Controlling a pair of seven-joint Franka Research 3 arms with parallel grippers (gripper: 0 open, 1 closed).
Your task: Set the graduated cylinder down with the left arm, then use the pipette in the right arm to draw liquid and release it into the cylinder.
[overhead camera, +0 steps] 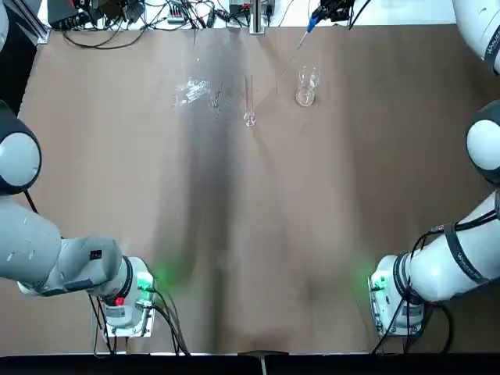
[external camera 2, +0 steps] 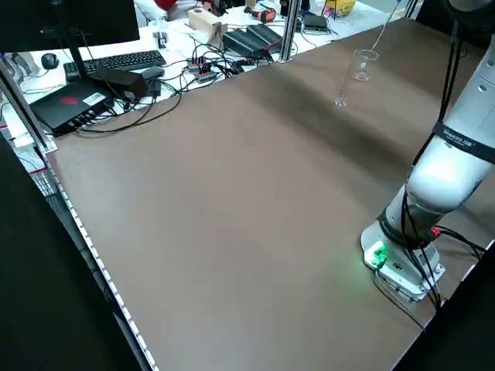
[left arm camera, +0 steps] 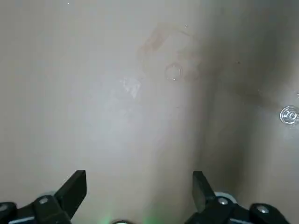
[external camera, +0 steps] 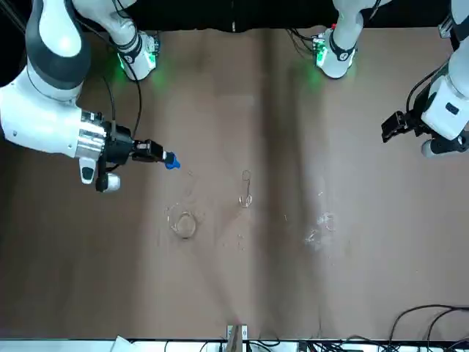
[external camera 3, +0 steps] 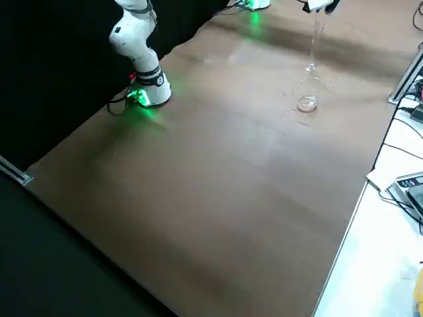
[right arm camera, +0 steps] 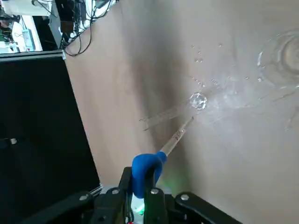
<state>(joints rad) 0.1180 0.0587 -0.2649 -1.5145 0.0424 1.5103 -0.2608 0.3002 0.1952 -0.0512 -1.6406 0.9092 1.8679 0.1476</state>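
Standing graduated cylinder [external camera: 245,189] beyond right gripper's [external camera: 155,153] pipette [right arm camera: 164,148]

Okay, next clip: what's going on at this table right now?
The graduated cylinder already stands on the table by itself, between a short beaker and some spilled liquid. The left pincer is open, empty, and pulled back well away from the glassware. The right pincer is shut on the pipette's blue bulb, holding it in the air with the tip slanting down toward the glassware. Whether any liquid has been drawn cannot be seen.
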